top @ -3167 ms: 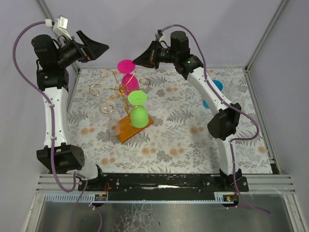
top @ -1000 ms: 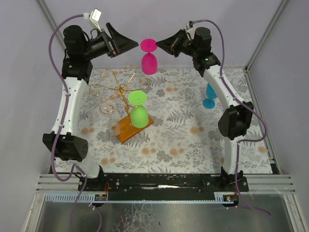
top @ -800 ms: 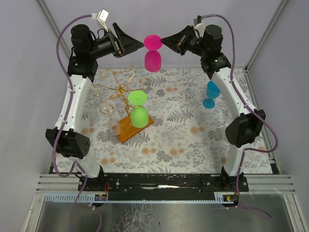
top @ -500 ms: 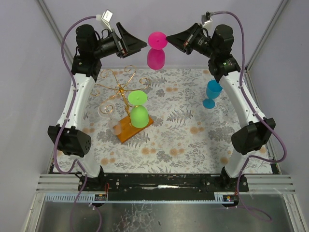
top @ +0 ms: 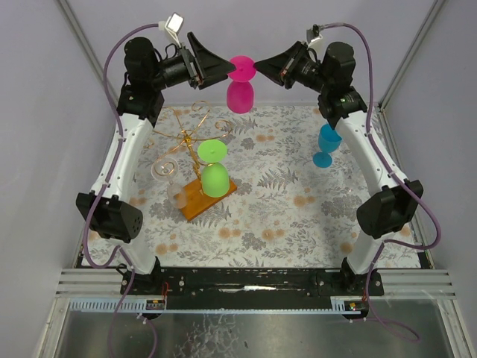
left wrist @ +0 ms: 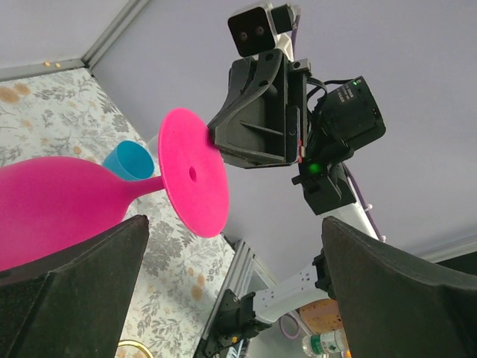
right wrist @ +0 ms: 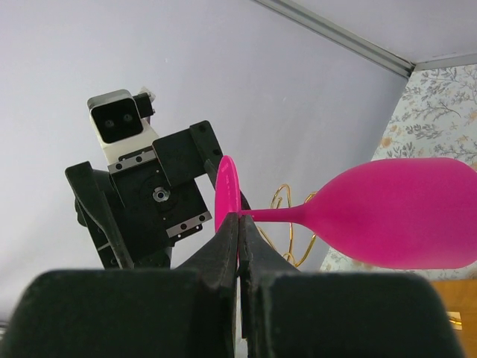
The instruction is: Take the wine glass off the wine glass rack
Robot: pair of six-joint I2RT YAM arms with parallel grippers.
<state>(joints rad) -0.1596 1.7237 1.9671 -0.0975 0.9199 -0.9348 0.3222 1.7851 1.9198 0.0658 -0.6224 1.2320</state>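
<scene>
The pink wine glass [top: 240, 94] hangs in the air above the table's far edge, bowl down and tilted, off the gold wire wine glass rack [top: 182, 138]. My right gripper [top: 256, 68] is shut on the rim of its round foot [right wrist: 227, 195]; the bowl [right wrist: 406, 212] hangs down below it. My left gripper [top: 228, 70] faces it from the other side, wide open. In the left wrist view the foot [left wrist: 194, 175] sits just ahead of my left gripper [left wrist: 232, 224], with the bowl [left wrist: 59, 205] over the left finger [left wrist: 74, 298].
A green glass [top: 215, 170] hangs upside down on the rack over its wooden base [top: 195, 205]. One clear glass hangs on the rack's left side. A blue glass [top: 326, 143] stands upright at the table's right rear. Purple walls stand close behind both arms.
The right gripper lifted the pink glass off the rack and up into the air. In the last second the open left gripper closed in on the glass's foot.
</scene>
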